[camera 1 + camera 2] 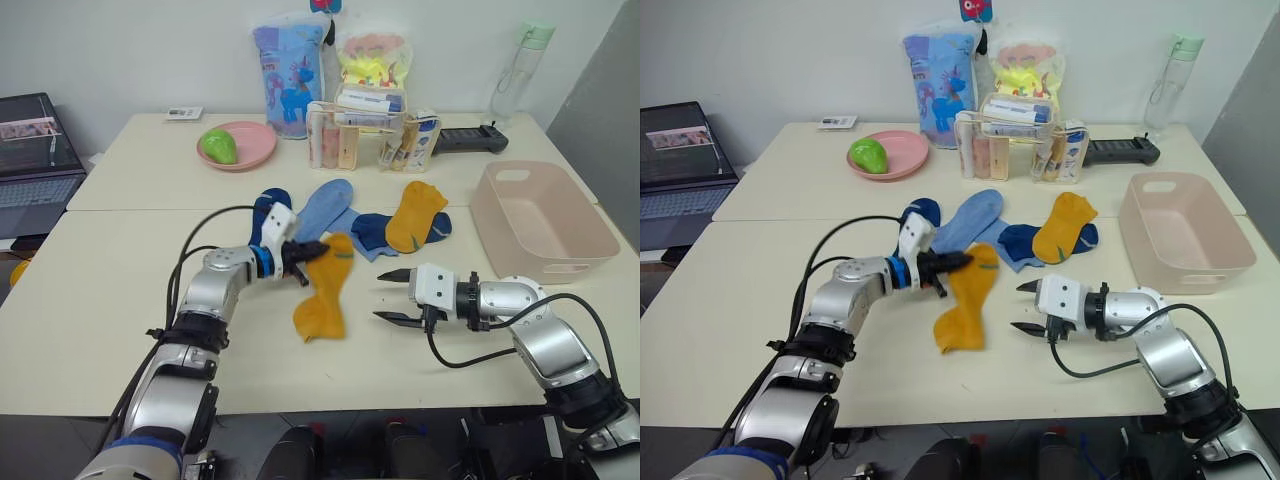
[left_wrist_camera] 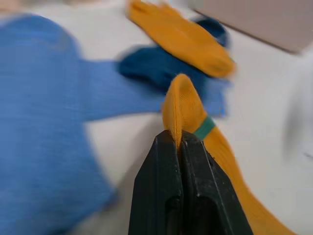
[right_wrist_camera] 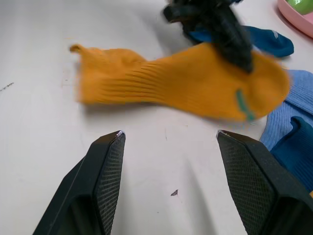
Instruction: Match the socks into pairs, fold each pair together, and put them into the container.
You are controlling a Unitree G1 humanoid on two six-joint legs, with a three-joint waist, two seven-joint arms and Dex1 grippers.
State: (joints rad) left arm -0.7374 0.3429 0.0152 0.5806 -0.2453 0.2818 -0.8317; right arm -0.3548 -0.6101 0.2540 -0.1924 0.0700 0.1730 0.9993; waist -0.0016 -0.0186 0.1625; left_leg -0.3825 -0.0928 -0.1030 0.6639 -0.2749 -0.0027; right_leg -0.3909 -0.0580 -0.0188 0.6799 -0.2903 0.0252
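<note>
Socks counted: we see six clearly. Two are mustard yellow, two light blue, and at least two dark navy; one navy sock lies behind the left arm, another navy sock is in the heap.

Held mustard sock: our left gripper pinches its upper end with the fingers pressed together; the rest of the sock lies on the table and points toward us.

Second mustard sock: it rests partly on the navy sock in the heap, between the light blue socks and the container.

Left arm: it reaches forward and toward the right, low above the table.

Right arm: it is bent inward and points to the left. Our right gripper stands wide apart and holds nothing, just beside the held sock but not touching it.

Container: one pink basin at the right side of the table, with no sock in it.
</note>
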